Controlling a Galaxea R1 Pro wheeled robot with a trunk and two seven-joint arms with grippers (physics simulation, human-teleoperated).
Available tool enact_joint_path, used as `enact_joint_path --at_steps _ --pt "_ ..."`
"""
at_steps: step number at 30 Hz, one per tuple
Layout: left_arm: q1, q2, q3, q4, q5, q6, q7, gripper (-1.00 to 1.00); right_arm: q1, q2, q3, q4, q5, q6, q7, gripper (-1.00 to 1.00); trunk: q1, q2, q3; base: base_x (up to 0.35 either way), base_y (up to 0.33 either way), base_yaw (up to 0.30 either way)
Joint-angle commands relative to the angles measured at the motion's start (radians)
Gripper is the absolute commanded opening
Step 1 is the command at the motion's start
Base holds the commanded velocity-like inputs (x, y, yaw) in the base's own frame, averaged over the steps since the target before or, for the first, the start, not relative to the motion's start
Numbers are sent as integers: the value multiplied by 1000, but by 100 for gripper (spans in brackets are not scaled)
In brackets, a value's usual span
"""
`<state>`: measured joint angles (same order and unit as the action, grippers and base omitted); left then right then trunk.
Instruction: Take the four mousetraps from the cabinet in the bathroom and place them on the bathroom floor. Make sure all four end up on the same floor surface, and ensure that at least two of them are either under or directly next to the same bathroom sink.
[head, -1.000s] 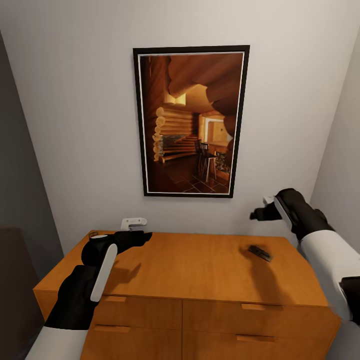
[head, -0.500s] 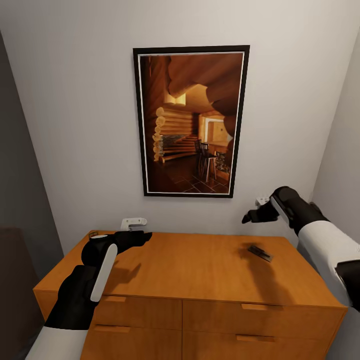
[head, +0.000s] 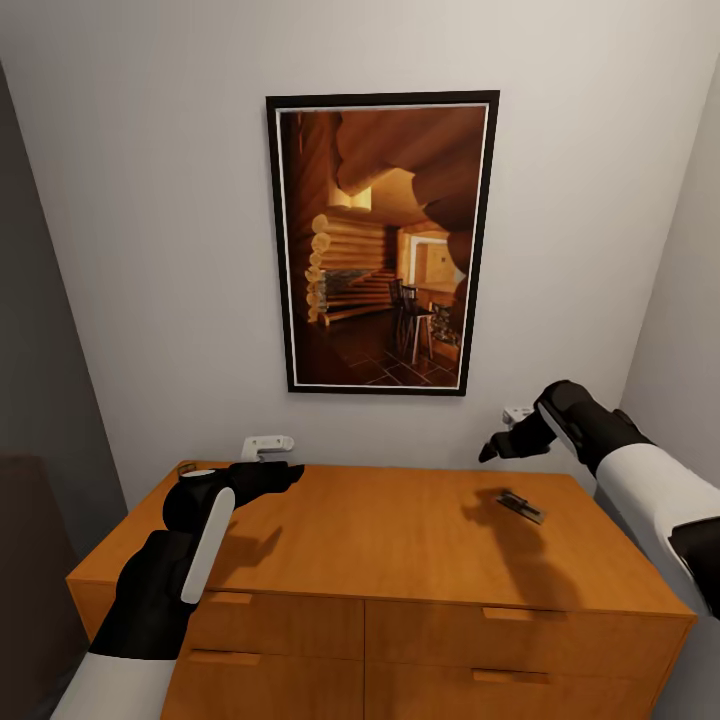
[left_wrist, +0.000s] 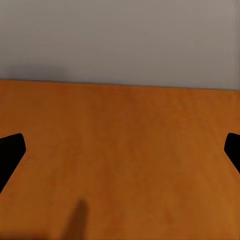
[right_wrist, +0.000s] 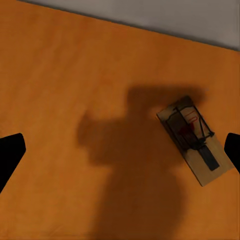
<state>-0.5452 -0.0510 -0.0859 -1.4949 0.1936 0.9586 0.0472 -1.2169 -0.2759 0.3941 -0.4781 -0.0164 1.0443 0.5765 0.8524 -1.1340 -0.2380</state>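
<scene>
- Head view: the cabinet (head: 400, 540) is an orange-brown chest of drawers that stands against a pale wall, under a framed picture (head: 382, 243) of a log-cabin room.
- One mousetrap (head: 521, 506) lies flat on the cabinet top, toward its right back corner, in the shadow of the right arm.
- The right gripper (head: 492, 449) hangs in the air above the cabinet top, a little to the left of the mousetrap and well above it, not touching it.
- The left gripper (head: 283, 472) is low over the left back part of the top; a small dark thing (head: 186, 470) sits at the left back corner, too small to identify.
- A small white fitting (head: 266, 445) is part of the left gripper's own wrist.
- Left wrist view: the fingers (left_wrist: 11, 154) are spread wide, at the two edges of the picture, and between them is bare orange wood and the pale wall.
- Right wrist view: the fingers (right_wrist: 10, 152) are also spread wide and hold nothing.
- The mousetrap (right_wrist: 195, 140) lies diagonally on the wood, near one of the fingers, its dark wire parts facing up, partly inside the shadow of the gripper.
</scene>
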Motion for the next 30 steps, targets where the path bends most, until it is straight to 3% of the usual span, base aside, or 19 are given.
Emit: enact_joint_path --at_steps 1,16,30 --pt "-1 0 0 -1 6 5 5 100 -1 -2 7 -1 -1 3 4 100 0 -1 -1 0 0 0" --pt "-1 -1 0 -1 4 7 5 100 -1 -2 12 1 3 3 6 100 0 -1 -1 105 -63 0" --pt "-1 -1 0 -1 6 3 6 100 -1 -2 12 1 4 3 4 100 0 -1 -1 18 -13 0"
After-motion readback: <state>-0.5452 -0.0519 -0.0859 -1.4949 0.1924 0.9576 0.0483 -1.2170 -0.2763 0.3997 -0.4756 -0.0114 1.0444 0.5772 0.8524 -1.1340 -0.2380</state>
